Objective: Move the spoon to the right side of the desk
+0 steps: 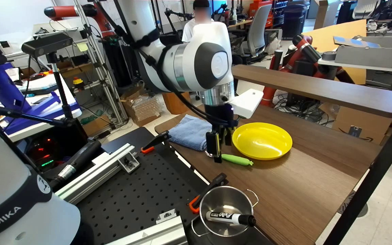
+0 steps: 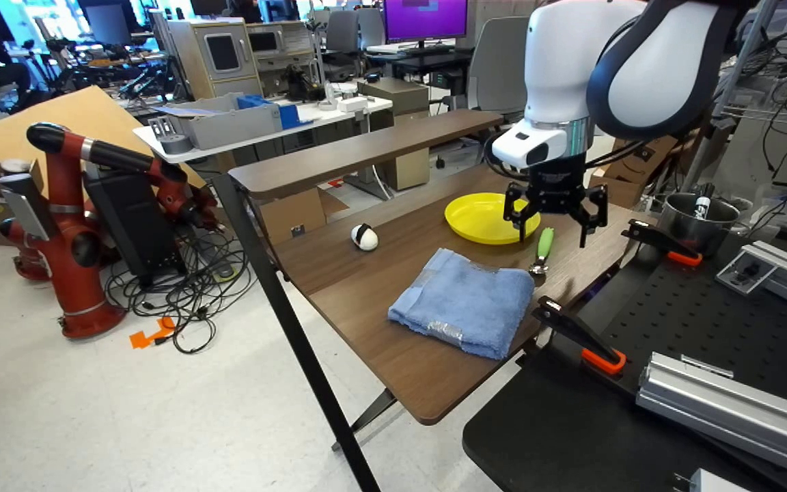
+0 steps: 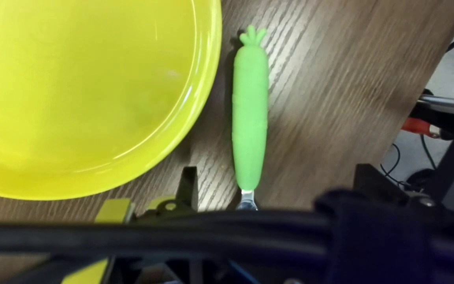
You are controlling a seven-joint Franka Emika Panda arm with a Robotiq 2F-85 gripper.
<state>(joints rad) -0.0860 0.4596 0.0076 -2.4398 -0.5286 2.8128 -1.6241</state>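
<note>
Spoon (image 2: 544,244) shows its metal end in an exterior view, barely in wrist view; jaws spread apart.

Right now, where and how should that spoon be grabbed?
From above, I'd say, by the green handle, toward the metal end. The spoon lies on the desk, slim enough for the open pincer, and the yellow plate curves away there, leaving finger room.

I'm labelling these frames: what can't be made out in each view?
Wrist view: metal end of the spoon, mostly hidden by the dark cable; part of the yellow plate, cut off by left and top edges.
In an exterior view: the spoon's neck, behind the gripper; face of the person, blurred.
In an exterior view: lower end of the marker, hidden inside the pot.
</note>
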